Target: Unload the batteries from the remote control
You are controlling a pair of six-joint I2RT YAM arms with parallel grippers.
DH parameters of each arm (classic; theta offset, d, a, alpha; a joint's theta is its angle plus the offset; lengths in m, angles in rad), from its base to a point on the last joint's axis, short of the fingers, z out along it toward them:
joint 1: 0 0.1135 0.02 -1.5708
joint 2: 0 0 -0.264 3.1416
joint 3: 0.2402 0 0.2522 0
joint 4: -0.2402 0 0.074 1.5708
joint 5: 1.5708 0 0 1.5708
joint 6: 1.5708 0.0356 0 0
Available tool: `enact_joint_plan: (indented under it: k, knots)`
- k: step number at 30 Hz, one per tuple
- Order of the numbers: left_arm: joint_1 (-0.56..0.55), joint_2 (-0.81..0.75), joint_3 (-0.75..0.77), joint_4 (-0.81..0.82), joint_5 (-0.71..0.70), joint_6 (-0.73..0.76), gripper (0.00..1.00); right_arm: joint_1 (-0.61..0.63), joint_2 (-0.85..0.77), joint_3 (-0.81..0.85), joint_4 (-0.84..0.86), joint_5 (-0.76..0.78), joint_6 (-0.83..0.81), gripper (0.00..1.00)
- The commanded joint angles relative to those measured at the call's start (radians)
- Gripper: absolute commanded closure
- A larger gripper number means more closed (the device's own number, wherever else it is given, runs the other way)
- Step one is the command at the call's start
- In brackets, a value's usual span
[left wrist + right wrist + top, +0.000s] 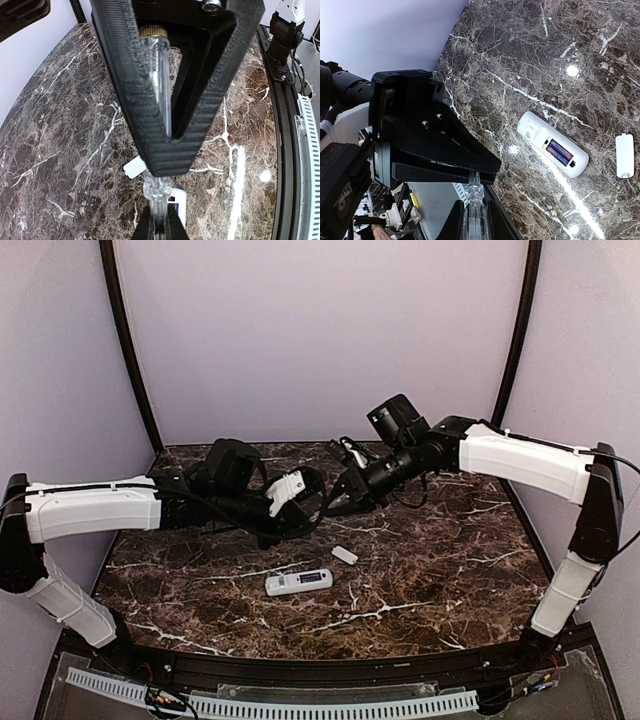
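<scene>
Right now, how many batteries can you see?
2. Both batteries lie side by side in the open compartment of the remote control, on the marble table. The white cover lies apart beside it. I see none loose, though one could be hidden.

The left arm (pixel 90 515) and the right arm (pixel 525 462) are each clad in white shell segments linked by black joint housings. A thin black cable (pixel 100 485) is laid along the shells far behind the fingers. The fingers (pixel 150 115) of the left gripper (pixel 161 192) are printed in black plastic with a fine ribbed grain and shaped as hollow triangles narrowing to the tip. A clear ridged strip (pixel 157 90) is set along the inner face, capped at the finger's root by a brass fitting (pixel 152 31), beside which a silver screw (pixel 212 5) is seen. The right gripper (pixel 474 190) is made alike, with two small screws (pixel 439 116) sunk in its black finger.
</scene>
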Motion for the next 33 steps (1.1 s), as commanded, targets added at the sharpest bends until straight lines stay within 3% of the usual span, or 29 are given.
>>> enact_joint_plan:
  k: [1, 6, 8, 11, 14, 16, 25, 33]
  knots:
    - [-0.014, -0.023, 0.006, 0.005, 0.0, 0.01, 0.94, 0.021, -0.025, -0.043, 0.021, 0.051, -0.031, 1.0]
    - [-0.014, -0.039, 0.01, -0.019, -0.039, -0.007, 0.7, 0.021, -0.077, -0.095, 0.021, 0.096, -0.068, 1.0]
    - [-0.014, -0.053, 0.0, -0.015, -0.062, -0.013, 0.57, 0.021, -0.099, -0.116, 0.019, 0.115, -0.078, 1.0]
    - [-0.014, -0.085, -0.02, 0.004, -0.11, -0.04, 0.26, 0.021, -0.128, -0.136, 0.007, 0.149, -0.092, 1.0]
    - [-0.014, -0.111, -0.025, 0.006, -0.154, -0.074, 0.11, 0.021, -0.146, -0.148, -0.005, 0.179, -0.103, 1.0]
    - [-0.014, -0.125, -0.016, -0.011, -0.178, -0.104, 0.09, 0.021, -0.157, -0.159, -0.008, 0.196, -0.11, 1.0]
    - [-0.011, -0.229, -0.112, -0.041, -0.279, -0.326, 0.16, 0.021, -0.195, -0.206, -0.003, 0.228, -0.128, 1.0]
    - [0.027, -0.247, -0.2, -0.129, -0.284, -0.556, 0.23, 0.022, -0.212, -0.232, 0.017, 0.265, -0.09, 1.0]
